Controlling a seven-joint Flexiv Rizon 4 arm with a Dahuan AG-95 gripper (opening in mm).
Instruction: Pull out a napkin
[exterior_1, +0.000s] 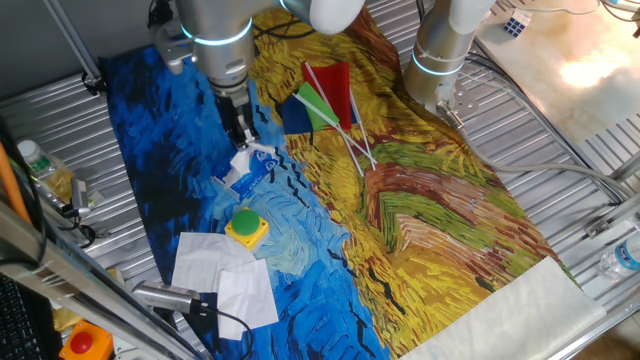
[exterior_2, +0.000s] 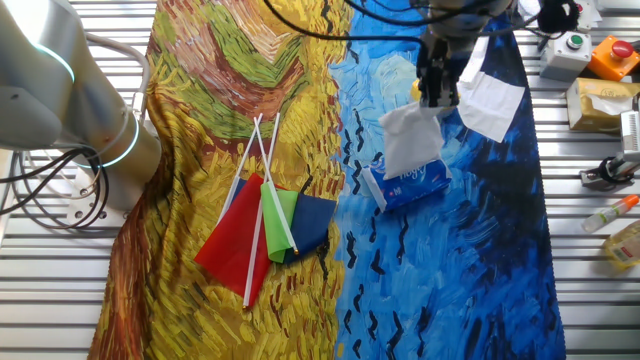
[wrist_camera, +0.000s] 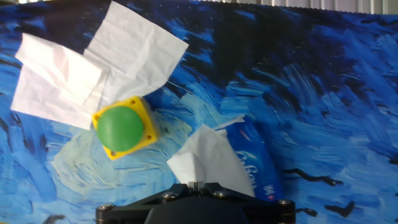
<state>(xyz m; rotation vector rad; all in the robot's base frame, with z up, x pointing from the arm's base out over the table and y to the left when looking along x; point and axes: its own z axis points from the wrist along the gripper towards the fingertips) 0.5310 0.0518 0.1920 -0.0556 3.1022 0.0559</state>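
My gripper (exterior_1: 243, 138) is shut on a white napkin (exterior_2: 410, 140) and holds its top edge above the blue tissue packet (exterior_2: 408, 184). The napkin hangs from the fingers, its lower end still at the packet's slot. In the hand view the napkin (wrist_camera: 208, 155) rises from the packet (wrist_camera: 256, 168) up to my gripper (wrist_camera: 196, 184). In one fixed view the napkin (exterior_1: 245, 160) shows white just under the fingers, over the packet (exterior_1: 252, 172).
Two loose white tissue sheets (exterior_1: 222, 272) lie near the yellow button box with a green button (exterior_1: 245, 226). Small flags on white sticks (exterior_1: 325, 105) lie on the yellow part of the cloth. A second robot arm base (exterior_1: 440, 55) stands at the back.
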